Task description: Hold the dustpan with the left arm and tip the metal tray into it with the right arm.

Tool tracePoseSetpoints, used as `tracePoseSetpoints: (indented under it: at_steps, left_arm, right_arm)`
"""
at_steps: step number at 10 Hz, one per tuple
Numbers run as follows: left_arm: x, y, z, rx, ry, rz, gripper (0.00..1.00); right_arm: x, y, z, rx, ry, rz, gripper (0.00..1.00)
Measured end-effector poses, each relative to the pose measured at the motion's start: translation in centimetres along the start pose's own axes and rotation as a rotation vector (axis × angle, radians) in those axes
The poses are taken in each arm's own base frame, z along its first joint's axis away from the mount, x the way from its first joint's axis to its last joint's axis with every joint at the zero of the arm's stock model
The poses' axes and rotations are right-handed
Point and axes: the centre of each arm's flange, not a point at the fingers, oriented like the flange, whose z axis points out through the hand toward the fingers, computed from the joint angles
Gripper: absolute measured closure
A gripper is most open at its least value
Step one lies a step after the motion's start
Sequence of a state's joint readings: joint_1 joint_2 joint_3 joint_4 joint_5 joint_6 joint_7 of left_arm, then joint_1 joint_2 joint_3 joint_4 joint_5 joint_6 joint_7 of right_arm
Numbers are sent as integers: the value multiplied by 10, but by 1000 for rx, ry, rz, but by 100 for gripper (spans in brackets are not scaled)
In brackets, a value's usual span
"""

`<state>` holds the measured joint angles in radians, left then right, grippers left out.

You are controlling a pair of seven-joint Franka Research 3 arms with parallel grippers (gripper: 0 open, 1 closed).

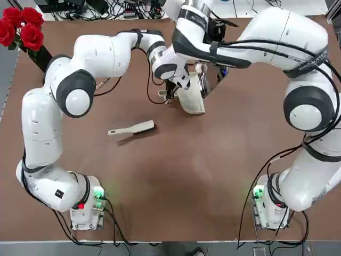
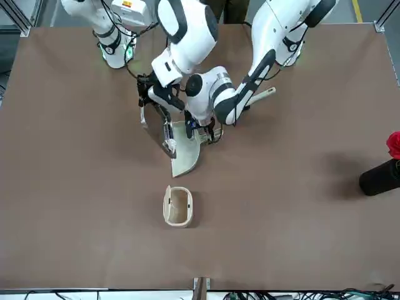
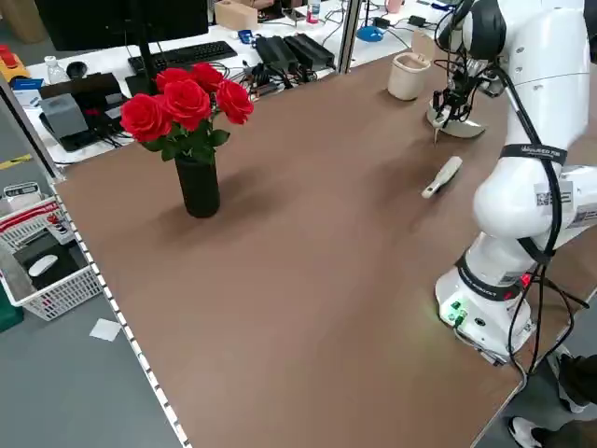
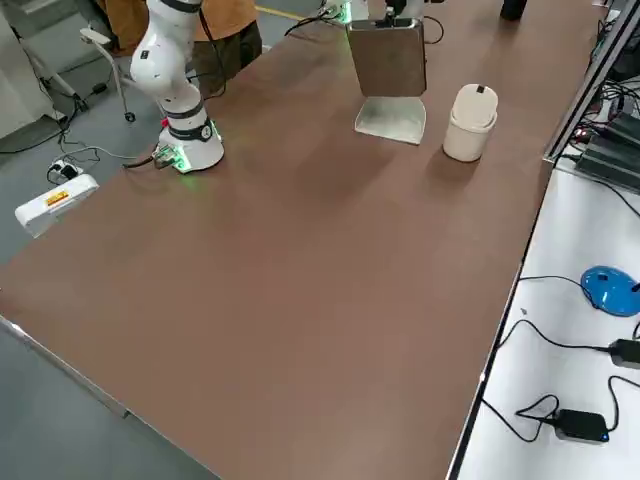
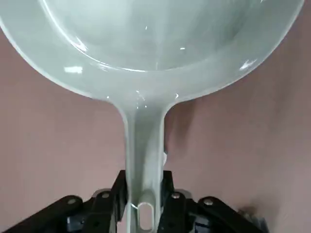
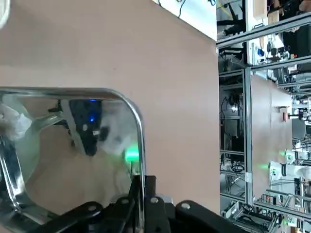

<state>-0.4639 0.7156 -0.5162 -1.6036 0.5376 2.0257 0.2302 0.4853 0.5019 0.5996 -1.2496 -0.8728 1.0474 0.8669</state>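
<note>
left wrist view: left tool (image 5: 143, 199) grips dustpan (image 5: 150, 43) (handle lengthwise between its fingers).

1. a wide, flat brown surface (image 1: 176, 197).
2. a slim cream hand brush with dark bristles (image 1: 132, 129) lies on it.
3. a cream-white plastic container (image 4: 470, 122) stands upright, apart from the brush.
4. a black vase of red roses (image 3: 197, 187) stands toward the left side.
</note>
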Motion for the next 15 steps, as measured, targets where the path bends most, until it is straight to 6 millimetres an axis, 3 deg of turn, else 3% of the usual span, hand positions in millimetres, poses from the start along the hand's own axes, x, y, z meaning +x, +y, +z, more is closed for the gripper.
tracePoseSetpoints:
  at_steps: [4,8,10,13,15]
  left_arm:
    - [0,0,0,0,-1,-1,68]
    - [-1,-1,1,-1,-2,-2,68]
    - [-1,-1,1,-1,-3,-4,68]
    - [-2,-2,0,-3,-15,-19,68]
    - [-10,-3,-7,0,-53,-31,68]
  right_arm:
    - [-17,-9,-16,-106,71,-40,95]
    - [-16,-9,-17,-103,72,-43,95]
    - [-6,3,-13,-75,46,-56,95]
    - [24,49,6,54,-25,-78,95]
    - [34,61,11,121,-44,-109,95]
